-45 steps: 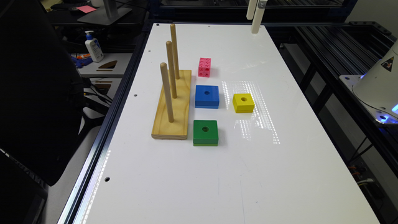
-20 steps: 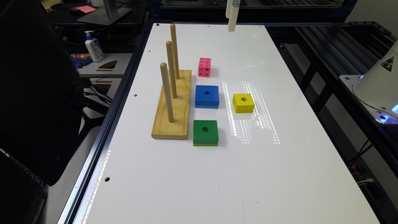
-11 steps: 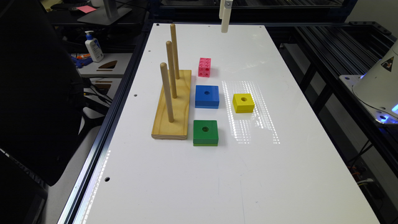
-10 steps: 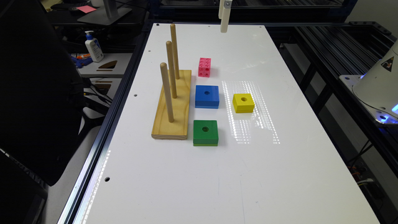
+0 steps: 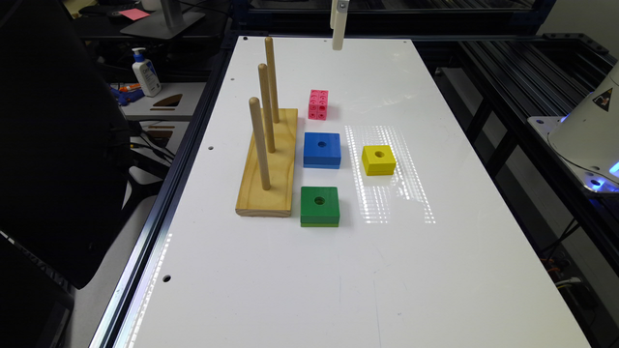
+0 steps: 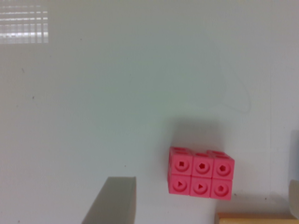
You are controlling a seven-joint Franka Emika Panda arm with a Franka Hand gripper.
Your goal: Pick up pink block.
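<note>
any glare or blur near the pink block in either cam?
Exterior view: striped glare patch on the table around the yellow block, clear of the pink block, which is sharp. Wrist view: pink block slightly soft, faint shadow behind it, small glare grid in a corner, blurred finger.

No readable words, brands or numbers anywhere. Only a sign: black symbol in a yellow warning triangle (image 5: 605, 99) on the white robot base (image 5: 587, 137) beside the table's edge at the exterior view's right. Label on the white pump bottle (image 5: 146, 74) too blurred to read.
</note>
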